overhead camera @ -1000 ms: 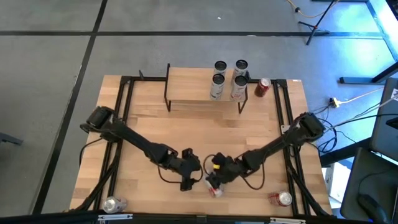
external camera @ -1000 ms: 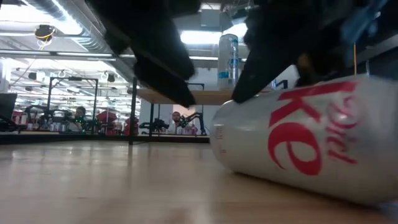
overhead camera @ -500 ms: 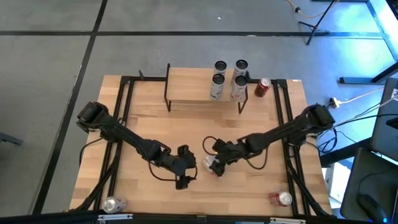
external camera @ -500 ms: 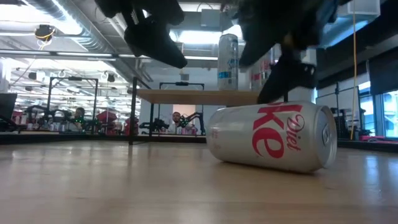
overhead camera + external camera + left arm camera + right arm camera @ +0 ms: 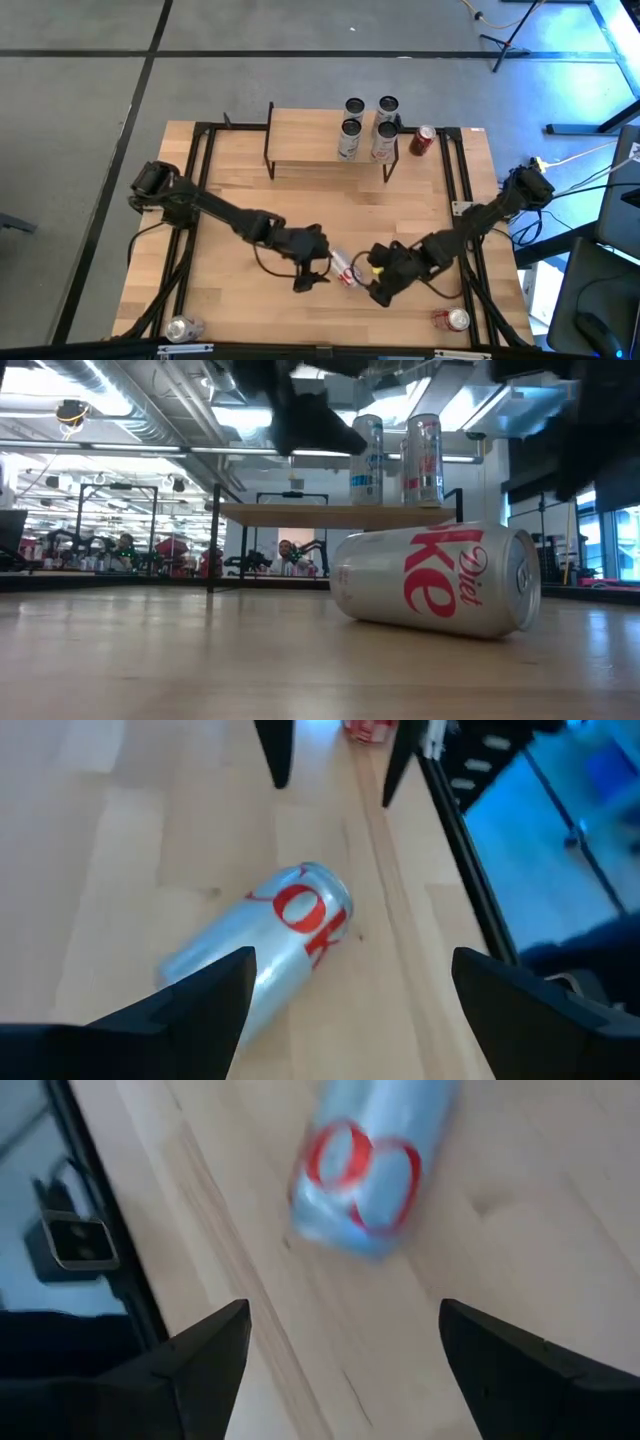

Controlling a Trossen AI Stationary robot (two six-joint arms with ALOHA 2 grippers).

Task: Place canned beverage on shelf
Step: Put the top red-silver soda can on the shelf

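Can (image 5: 343,268) lay on its side on the table (image 5: 240,330) at about 6 o'clock, well apart from the shelf (image 5: 310,140) at 12 o'clock, where four cans stood. Left gripper (image 5: 312,270) sat just at its 9 o'clock, right gripper (image 5: 382,290) at its 4 o'clock, both wide and empty. Being round and lying down, it could have rolled off if one finger nudged it before the other closed

We see both arms reaching inward over the near tabletop (image 5: 240,300); left gripper (image 5: 312,270) and right gripper (image 5: 385,284) near each other, fingers spread, gripping nothing.
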